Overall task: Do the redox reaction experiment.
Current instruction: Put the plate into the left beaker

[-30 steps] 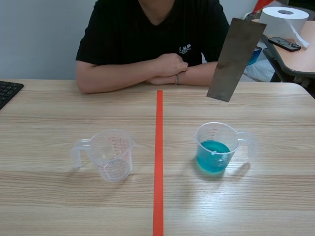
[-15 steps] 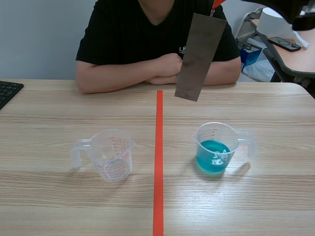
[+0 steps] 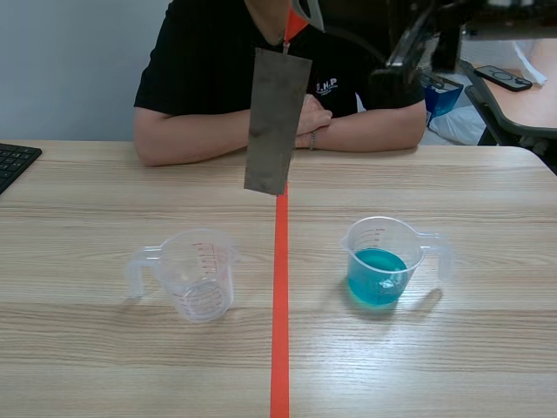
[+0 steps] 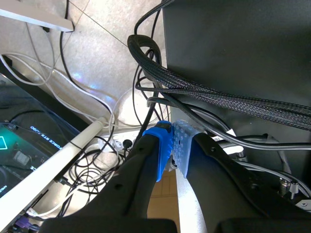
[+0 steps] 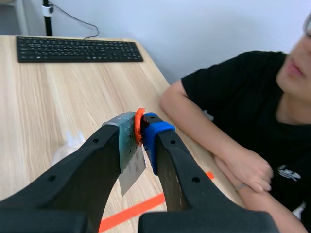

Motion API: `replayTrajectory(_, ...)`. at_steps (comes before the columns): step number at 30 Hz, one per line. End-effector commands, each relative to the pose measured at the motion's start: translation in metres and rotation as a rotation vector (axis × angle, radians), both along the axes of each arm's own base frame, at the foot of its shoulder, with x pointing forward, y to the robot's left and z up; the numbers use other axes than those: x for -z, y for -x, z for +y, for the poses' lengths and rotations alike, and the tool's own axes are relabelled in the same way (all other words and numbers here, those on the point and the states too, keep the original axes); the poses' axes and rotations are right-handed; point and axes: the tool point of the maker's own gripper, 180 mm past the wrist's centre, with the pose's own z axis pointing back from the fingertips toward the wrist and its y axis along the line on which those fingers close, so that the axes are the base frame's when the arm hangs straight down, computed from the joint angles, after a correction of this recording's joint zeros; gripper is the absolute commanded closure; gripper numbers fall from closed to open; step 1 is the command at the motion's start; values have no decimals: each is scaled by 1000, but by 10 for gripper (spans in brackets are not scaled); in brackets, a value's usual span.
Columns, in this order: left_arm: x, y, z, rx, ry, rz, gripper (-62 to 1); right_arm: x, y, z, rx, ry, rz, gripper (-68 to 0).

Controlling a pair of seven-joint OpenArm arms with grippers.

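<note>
A grey metal plate (image 3: 276, 122) hangs upright over the far part of the orange tape line, behind and between the two beakers. My right gripper (image 3: 300, 13) comes in across the top of the scene view and is shut on the plate's orange-tabbed upper end. In the right wrist view, the plate (image 5: 130, 165) sits pinched between the fingers of that gripper (image 5: 142, 127). The empty clear beaker (image 3: 200, 274) stands left of the line. The beaker with blue liquid (image 3: 380, 266) stands right of it. My left gripper (image 4: 172, 145) is shut on nothing, off the table among cables.
A person in a black shirt (image 3: 261, 70) rests folded arms on the far table edge, just behind the hanging plate. A black keyboard (image 3: 13, 161) lies at the far left edge; it also shows as the keyboard (image 5: 77, 48) in the right wrist view.
My right gripper has carried the plate leftward, from above and behind the blue beaker to over the tape line. Both beakers stayed put.
</note>
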Motion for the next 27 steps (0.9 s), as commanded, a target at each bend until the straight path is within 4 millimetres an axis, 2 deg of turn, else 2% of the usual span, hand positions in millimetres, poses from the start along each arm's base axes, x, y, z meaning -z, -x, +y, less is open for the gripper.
replayTrajectory(1,-2,0,-1,1,3,-8,-27,-10,-4,3,1,-20,-30,-7)
replayTrajectory(16,-2,0,-1,1,3,-8,-27,13,-11,46,-39,-10,26,-7)
replayTrajectory(27,-2,0,-1,1,3,-8,-27,29,-15,52,-35,6,77,-7)
